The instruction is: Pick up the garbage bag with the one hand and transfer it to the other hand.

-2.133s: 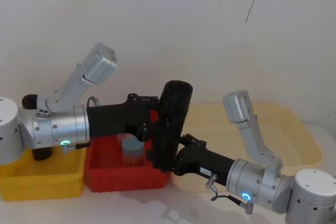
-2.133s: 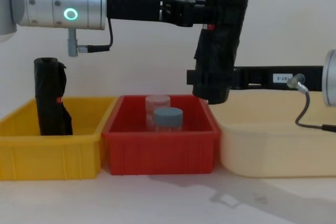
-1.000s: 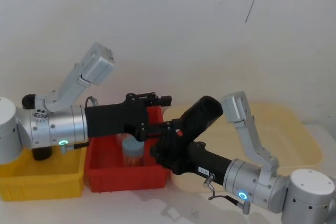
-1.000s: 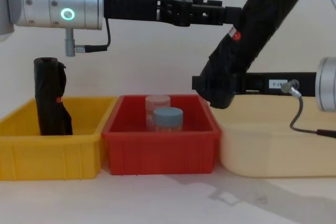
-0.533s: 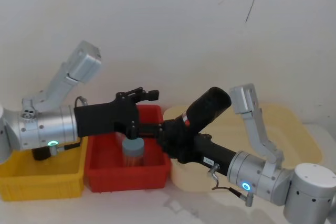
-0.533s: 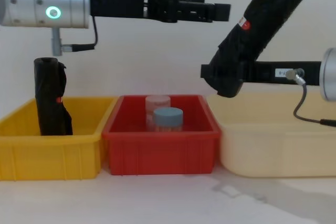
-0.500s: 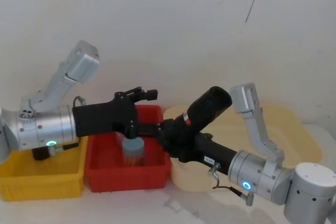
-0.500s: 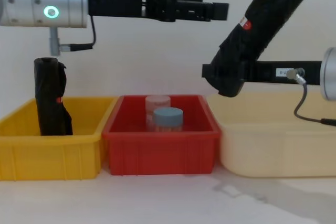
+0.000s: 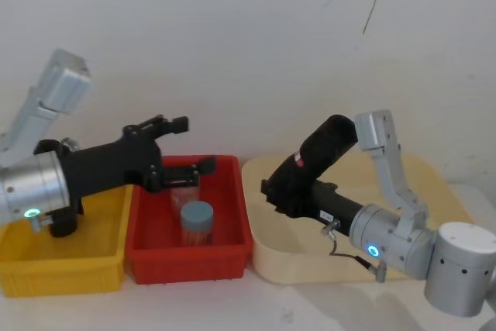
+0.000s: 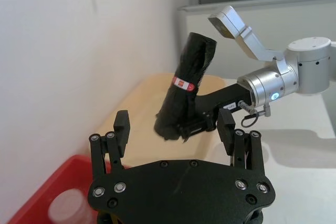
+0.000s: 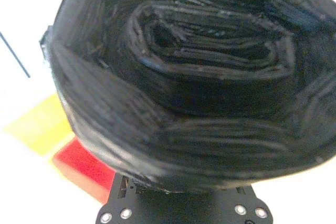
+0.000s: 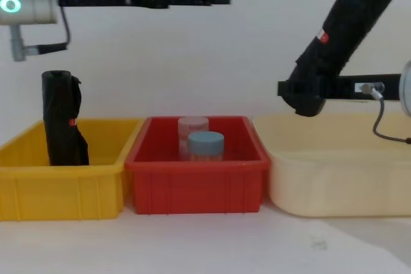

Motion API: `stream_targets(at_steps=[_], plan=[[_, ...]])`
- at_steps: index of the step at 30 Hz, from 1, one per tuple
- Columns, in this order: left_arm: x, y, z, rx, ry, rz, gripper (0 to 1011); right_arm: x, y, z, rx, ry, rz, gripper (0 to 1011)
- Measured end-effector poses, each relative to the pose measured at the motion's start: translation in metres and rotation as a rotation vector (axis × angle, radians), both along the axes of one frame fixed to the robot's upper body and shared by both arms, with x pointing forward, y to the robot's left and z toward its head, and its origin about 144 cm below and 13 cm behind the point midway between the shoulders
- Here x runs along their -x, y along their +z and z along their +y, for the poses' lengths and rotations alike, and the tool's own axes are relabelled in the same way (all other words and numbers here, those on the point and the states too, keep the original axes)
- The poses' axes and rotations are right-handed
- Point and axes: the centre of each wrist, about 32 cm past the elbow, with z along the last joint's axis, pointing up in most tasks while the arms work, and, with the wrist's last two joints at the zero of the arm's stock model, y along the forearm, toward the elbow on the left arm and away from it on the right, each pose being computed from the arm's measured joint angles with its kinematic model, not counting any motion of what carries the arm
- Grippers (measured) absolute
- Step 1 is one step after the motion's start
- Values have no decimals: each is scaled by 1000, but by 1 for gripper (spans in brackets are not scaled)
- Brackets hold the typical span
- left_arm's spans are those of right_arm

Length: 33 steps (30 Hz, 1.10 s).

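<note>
1. My right pincer (image 9: 280, 190) is clenched on the lower end of the garbage bag (image 9: 319, 151).
2. The roll's long axis is steeply tilted. Its gripped end points down toward my left, and its free end rises toward my right. In the right wrist view I look straight at 1 coiled end.
3. A red-and-white sticker (image 12: 323, 36) shows on the roll's side, facing me, in its lower half.
4. The bag hangs in the air over the left part of the cream tub (image 12: 334, 187), near the tub's edge beside the red bin (image 12: 199, 181).
5. My right forearm reaches in low and roughly level from my right, across the tub, with a blue ring light (image 9: 373, 251) at the wrist.
6. My left pincer (image 9: 191, 145) is released, its 2 fingers spread wide and empty. It is high above the red bin, well apart from the bag and pointing toward it.
7. My left arm runs level from my left over the yellow bin (image 12: 61, 190), its green ring light (image 12: 9, 4) glowing.
</note>
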Motion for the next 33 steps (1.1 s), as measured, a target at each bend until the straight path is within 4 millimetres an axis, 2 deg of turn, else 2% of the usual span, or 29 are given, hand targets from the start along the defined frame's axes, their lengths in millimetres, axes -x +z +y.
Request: stream_targets(at_steps=[7, 14, 16, 17, 19, 21, 33], plan=[[11, -1, 18, 25, 73, -1, 1002, -14, 2, -9, 35, -91, 1, 617], [17, -1, 29, 40, 117, -2, 1002, -25, 5, -17, 70, -202, -5, 807], [19, -1, 31, 43, 126, -2, 1002, -27, 6, -18, 76, -223, -8, 893], [19, -1, 32, 44, 129, -2, 1001, -28, 6, -18, 79, -234, -9, 893], [21, -1, 34, 46, 137, -2, 1002, -30, 7, -19, 87, -268, -11, 971], [21, -1, 35, 47, 141, -2, 1002, -32, 8, -20, 94, -294, -16, 998], [25, -1, 39, 52, 160, -2, 1002, -34, 21, -24, 136, -432, -96, 1000]])
